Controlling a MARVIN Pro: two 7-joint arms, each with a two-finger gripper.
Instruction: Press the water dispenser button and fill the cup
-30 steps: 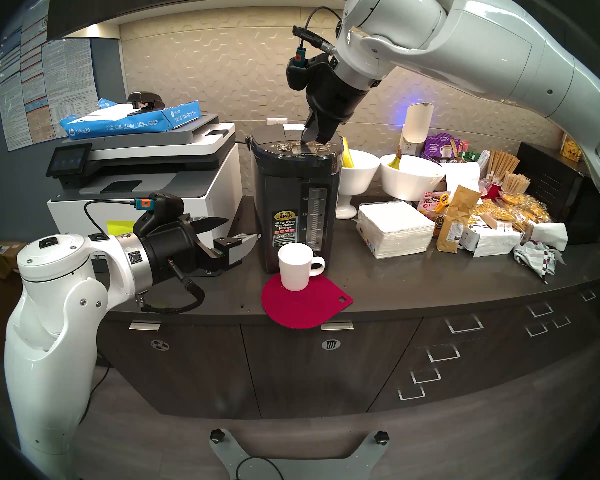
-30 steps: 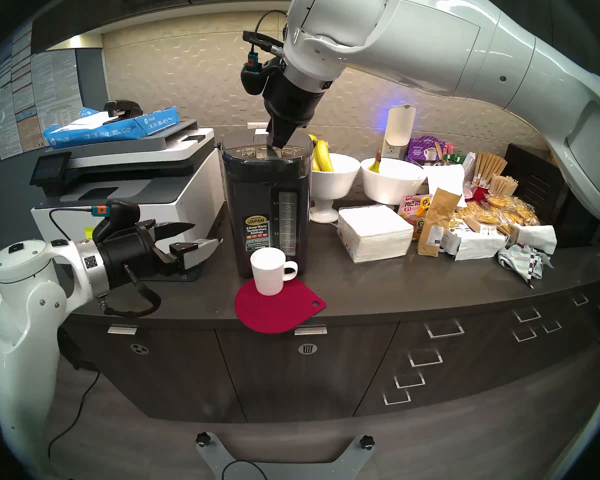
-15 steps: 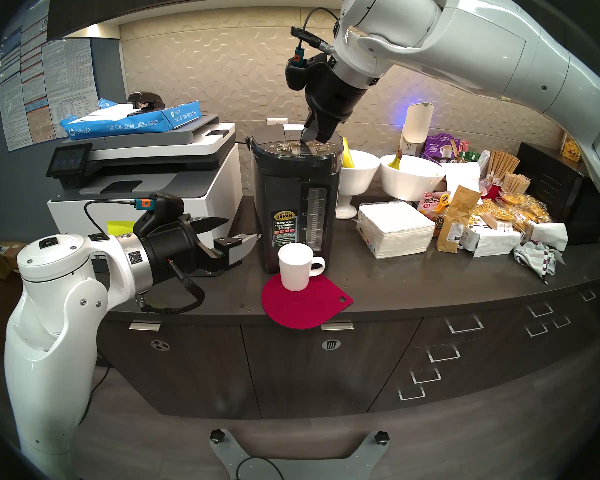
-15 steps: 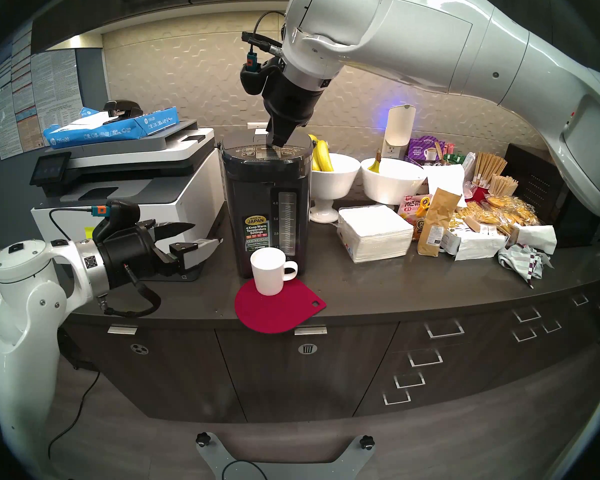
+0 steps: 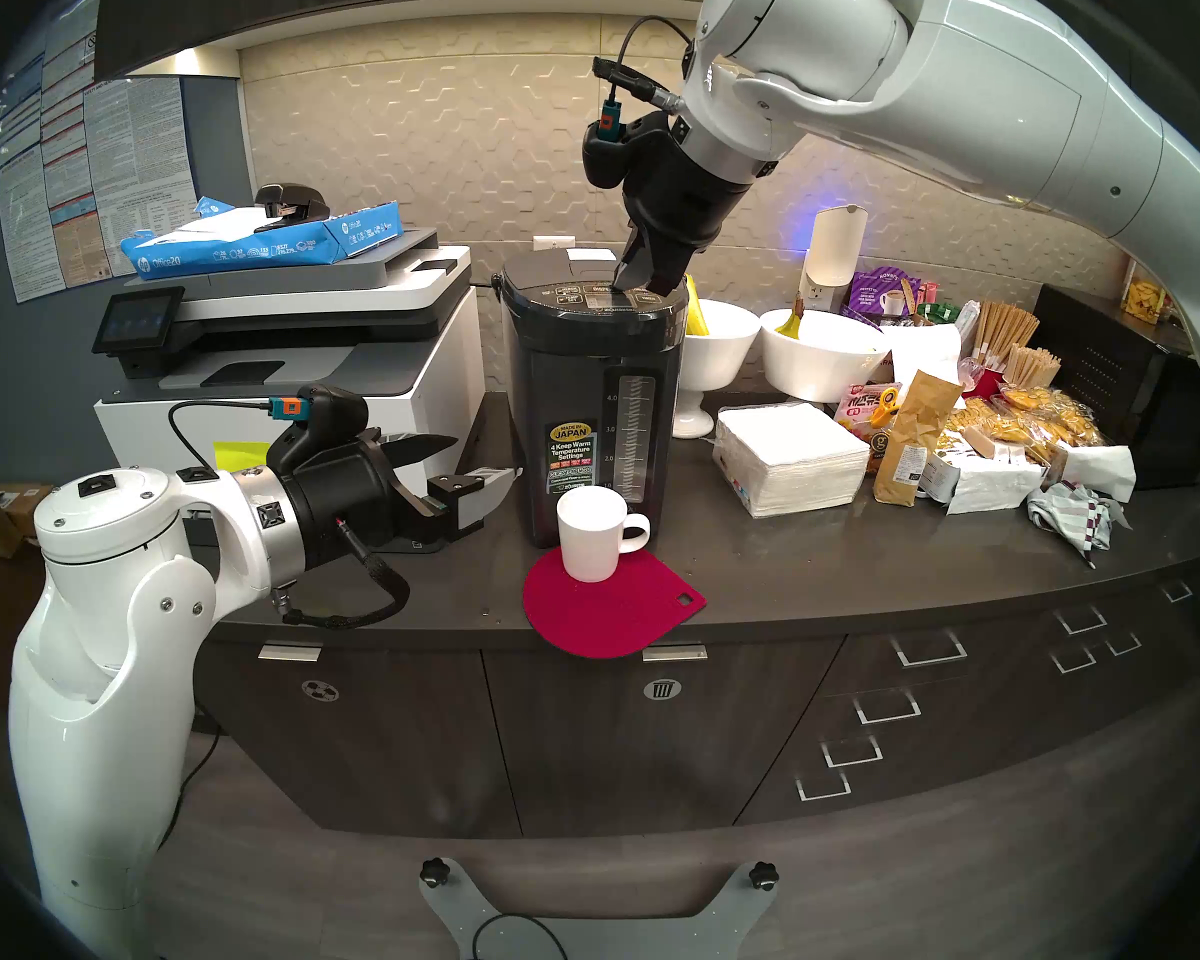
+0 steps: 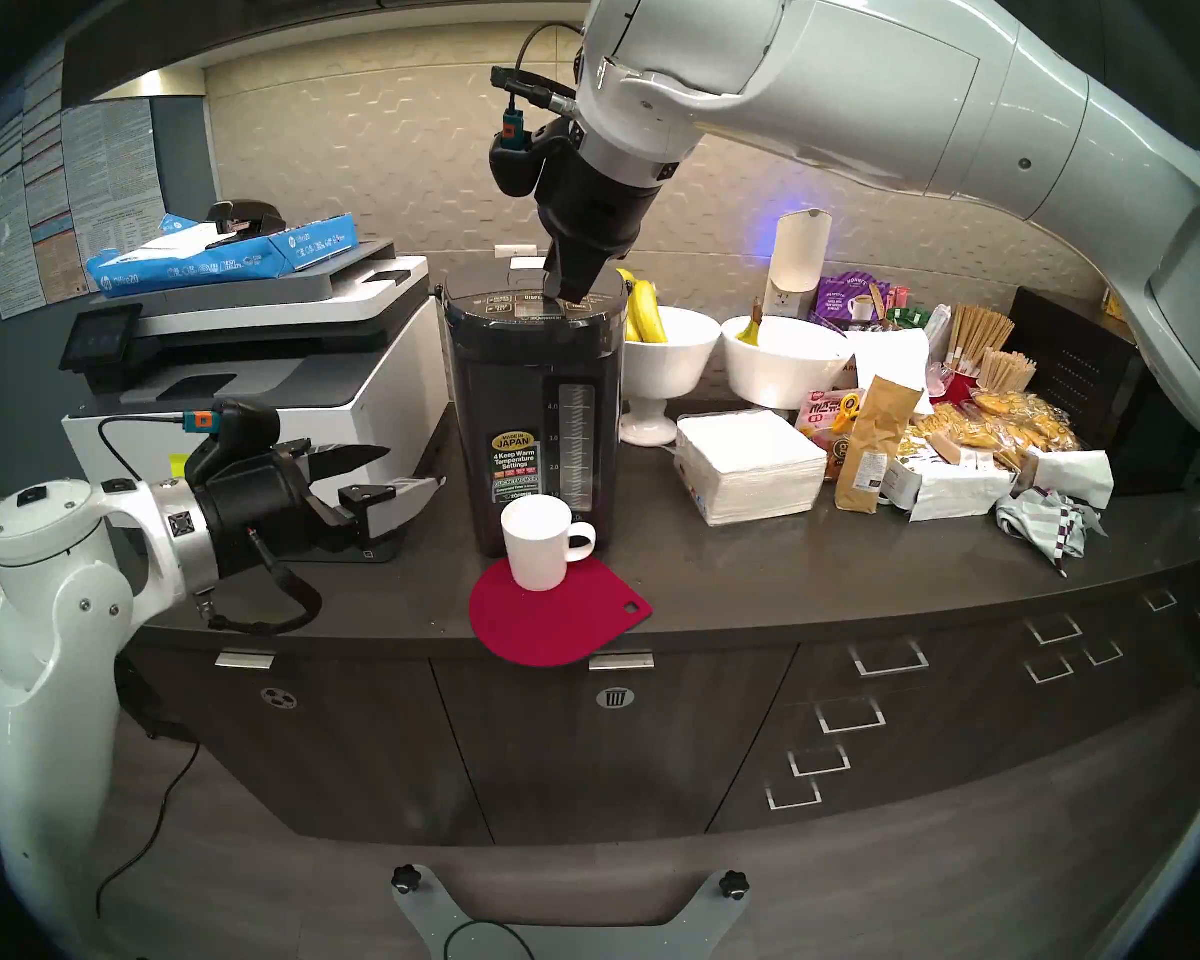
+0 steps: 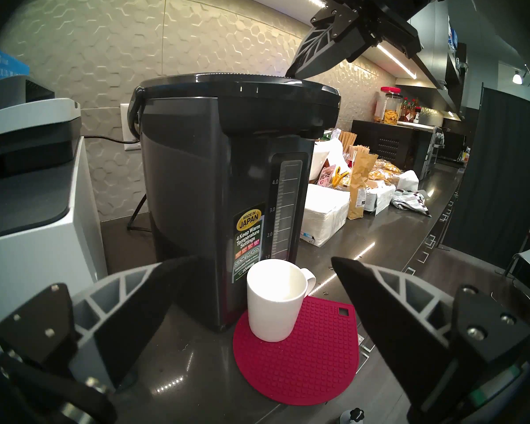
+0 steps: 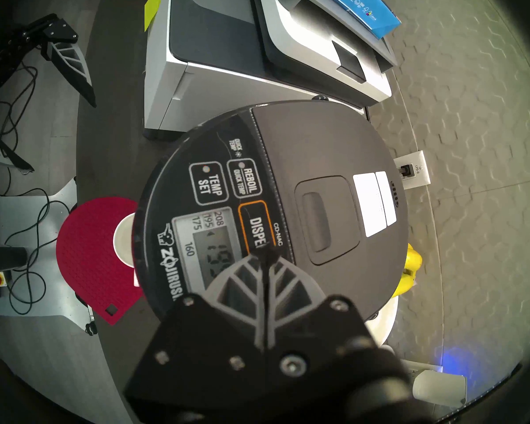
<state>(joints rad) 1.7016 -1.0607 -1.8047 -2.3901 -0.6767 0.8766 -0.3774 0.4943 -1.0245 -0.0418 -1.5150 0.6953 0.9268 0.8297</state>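
The DISPENSE button (image 8: 255,227), outlined in orange, sits mid-panel on top of the water dispenser (image 5: 594,411), a tall dark hot-water pot standing on the dark countertop (image 5: 826,564) beside a white-grey printer (image 5: 292,356). The right gripper (image 8: 265,256), fingers pressed together and holding nothing, points down with its tips at the far end of that key; contact cannot be confirmed. Below the spout, a white mug (image 5: 594,532) stands upright on a red silicone mat (image 5: 611,609), touching or nearly touching the pot's front. The left gripper (image 5: 486,463) hovers level beside the pot, jaws spread and empty. A stack of white napkins (image 5: 788,456) lies near.
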